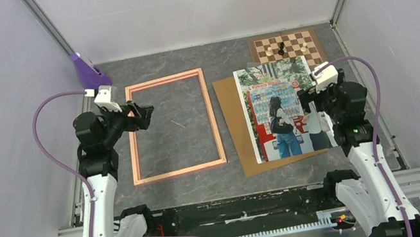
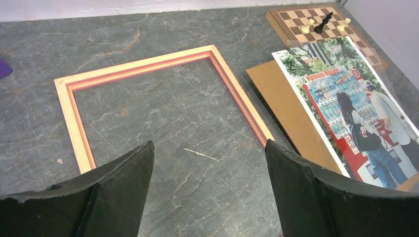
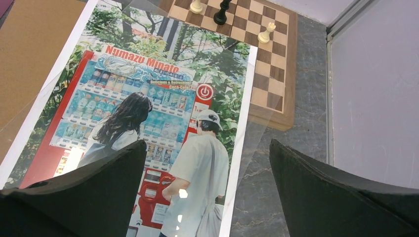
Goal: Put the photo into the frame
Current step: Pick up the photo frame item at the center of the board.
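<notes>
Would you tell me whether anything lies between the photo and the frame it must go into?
Nothing visible blocks the way: between the photo and the frame lie only the edge of the brown board and bare table. A clear sheet seems to lie over the photo, though.

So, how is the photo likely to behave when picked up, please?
The photo looks a thin sheet, so probably light and floppy, sagging if lifted by one edge. Glare on it suggests a slick surface; it may slide on the backing board.

Open tabletop (image 1: 173, 125) inside frame (image 1: 214, 117), chessboard (image 1: 302, 45) with pieces (image 1: 280, 48) at photo (image 1: 274, 91) far edge
</notes>
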You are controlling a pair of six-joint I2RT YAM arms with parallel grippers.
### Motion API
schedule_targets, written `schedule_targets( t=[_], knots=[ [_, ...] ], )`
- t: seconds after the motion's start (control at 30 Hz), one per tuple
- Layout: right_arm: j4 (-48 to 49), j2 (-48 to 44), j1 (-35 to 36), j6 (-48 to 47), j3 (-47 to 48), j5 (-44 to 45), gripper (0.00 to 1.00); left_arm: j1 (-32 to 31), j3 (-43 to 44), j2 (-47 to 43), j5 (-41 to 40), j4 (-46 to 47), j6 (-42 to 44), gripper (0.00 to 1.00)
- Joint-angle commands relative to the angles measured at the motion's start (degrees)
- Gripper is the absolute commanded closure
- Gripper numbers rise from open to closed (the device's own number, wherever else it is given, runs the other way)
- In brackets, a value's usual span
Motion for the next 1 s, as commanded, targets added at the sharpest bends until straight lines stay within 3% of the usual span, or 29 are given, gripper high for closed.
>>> schedule_targets(
  t=[0.0, 0.33, 0.97],
  knots=[
    [-0.34, -1.12, 0.25, 1.05, 3.01, 2.01, 0.02, -0.04, 2.39, -0.72, 0.62, -2.06, 1.26, 0.11],
    [-4.02, 6.19, -0.19, 1.56, 7.70, 18.02, 0.01, 0.00, 5.75, 1.65, 4.26, -6.44, 2.46, 0.11],
    [-2.28, 28.38, -16.31, 8.33, 12.93, -2.29, 0.01, -0.41, 7.73, 14.10, 7.31, -1.89, 3.82, 0.11]
  ],
)
